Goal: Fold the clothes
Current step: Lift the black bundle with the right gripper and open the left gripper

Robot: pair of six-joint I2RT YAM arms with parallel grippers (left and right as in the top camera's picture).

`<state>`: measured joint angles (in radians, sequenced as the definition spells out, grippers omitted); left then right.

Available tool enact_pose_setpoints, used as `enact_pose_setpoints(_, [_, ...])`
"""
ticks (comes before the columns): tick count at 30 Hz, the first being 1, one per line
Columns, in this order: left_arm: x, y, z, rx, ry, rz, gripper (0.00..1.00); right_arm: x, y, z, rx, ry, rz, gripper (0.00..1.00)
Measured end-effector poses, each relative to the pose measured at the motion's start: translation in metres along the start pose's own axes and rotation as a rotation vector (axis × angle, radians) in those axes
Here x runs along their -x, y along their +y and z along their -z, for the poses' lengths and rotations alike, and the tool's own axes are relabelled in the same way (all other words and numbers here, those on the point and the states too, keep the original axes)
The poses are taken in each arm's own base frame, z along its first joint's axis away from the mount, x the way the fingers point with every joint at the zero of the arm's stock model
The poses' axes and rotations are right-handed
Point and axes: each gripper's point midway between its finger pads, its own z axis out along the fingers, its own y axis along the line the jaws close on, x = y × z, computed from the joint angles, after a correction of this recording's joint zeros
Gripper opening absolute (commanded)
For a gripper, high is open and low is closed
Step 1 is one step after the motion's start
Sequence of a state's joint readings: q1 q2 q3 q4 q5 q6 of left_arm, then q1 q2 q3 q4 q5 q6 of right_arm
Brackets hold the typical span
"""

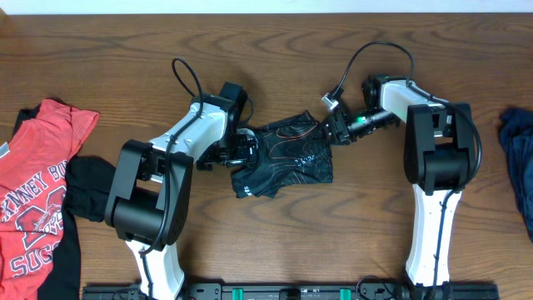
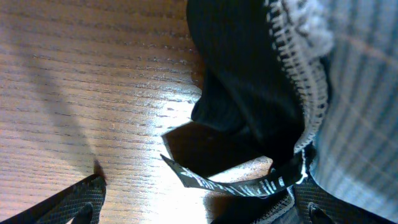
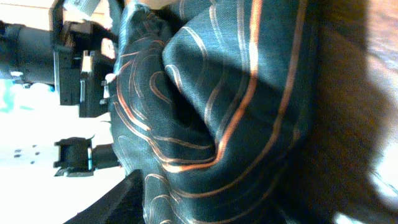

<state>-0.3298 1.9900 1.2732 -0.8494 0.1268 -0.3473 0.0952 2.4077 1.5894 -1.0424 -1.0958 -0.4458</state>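
At the far left of the wooden table (image 1: pixel 350 242) lies a red white-lettered T-shirt (image 1: pixel 37 192). The left hand (image 1: pixel 241 152) is released, a finger (image 2: pixel 71 200) set wide at the left hem of the black short-sleeved jersey with orange-red contour lines (image 1: pixel 287 158), which lies crumpled at centre. The right hand (image 1: pixel 337 129) touches the jersey's upper-right corner, but it is not yet clenched.

Wooden table (image 1: pixel 333 242), black jersey (image 1: pixel 287 158) centre, red T-shirt (image 1: pixel 37 200) left, blue garment (image 1: pixel 520 158) right
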Motion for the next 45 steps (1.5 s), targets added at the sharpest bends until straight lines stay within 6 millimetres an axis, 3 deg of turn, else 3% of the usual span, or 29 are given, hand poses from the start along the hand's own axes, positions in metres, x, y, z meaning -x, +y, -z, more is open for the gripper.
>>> enact_pose_setpoints(4, [0.0,-0.001,0.0,0.0,-0.001,-0.004,0.98,0.0,-0.002,-0.002,-0.023,0.012,0.011,0.4])
enact_pose_setpoints(7, [-0.001,-0.003,0.0,0.001,-0.004,-0.01,0.98,-0.002,-0.006,-0.008,-0.053,0.037,0.026,0.01])
enact_pose_setpoints(12, [0.0,-0.004,0.0,0.001,-0.006,-0.013,0.98,-0.007,-0.003,-0.022,-0.053,0.074,0.022,0.01])
enact_pose_setpoints(22, [0.004,-0.007,0.002,-0.007,-0.023,-0.016,0.98,-0.004,-0.007,-0.012,-0.081,0.089,-0.048,0.02])
enact_pose_setpoints(34, [0.04,-0.035,0.019,-0.093,-0.124,-0.032,0.98,0.038,-0.037,0.073,-0.448,0.091,-0.07,0.01])
enact_pose_setpoints(45, [0.043,-0.038,0.02,-0.107,-0.136,-0.035,0.98,0.092,0.002,0.161,-0.708,-0.067,-0.022,0.01])
